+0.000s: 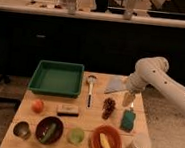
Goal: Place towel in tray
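Towel (115,84) flat on table (88,116), arm (149,70) bent downward, gripper (128,99) raised beside it, fingers spread wide, empty

Looks like a robotics lab staged as a kitchen: wooden table (88,117) laid with green tray (55,91), orange bowl (93,139) and grapes (109,106), white robot arm (156,76) with gripper (128,99) hanging well above the tabletop.

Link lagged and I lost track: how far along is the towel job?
Done: nothing yet; the tray is empty. In hand: the gripper hangs open beside the towel, which lies flat on the table, ungrasped. Left: grasp it, carry it to the tray, release.
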Tool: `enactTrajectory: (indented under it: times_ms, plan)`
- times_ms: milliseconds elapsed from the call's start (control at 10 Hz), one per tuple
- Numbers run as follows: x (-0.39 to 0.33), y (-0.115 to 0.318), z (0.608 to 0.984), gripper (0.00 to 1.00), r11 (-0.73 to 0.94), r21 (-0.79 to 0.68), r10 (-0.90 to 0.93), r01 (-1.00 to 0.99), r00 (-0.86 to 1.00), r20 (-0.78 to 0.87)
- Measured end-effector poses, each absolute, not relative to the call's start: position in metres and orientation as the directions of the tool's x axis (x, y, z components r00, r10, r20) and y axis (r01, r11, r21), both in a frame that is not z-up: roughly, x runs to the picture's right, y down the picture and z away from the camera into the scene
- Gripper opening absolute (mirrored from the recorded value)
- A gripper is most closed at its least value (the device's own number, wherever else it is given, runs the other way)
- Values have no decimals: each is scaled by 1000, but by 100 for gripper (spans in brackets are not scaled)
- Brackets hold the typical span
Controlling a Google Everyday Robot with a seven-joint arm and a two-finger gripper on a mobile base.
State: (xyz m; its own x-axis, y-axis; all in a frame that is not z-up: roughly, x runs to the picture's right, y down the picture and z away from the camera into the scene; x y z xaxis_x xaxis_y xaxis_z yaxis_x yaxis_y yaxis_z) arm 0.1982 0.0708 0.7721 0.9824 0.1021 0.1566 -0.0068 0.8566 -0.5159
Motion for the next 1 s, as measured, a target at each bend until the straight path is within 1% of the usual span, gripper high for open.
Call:
enactTrajectory:
  times_ms: [500,1000]
  plan:
    - [200,72,773,80,855,-518,107,-10,982,158]
    - [203,68,782,80,876,-482,179,-29,946,269]
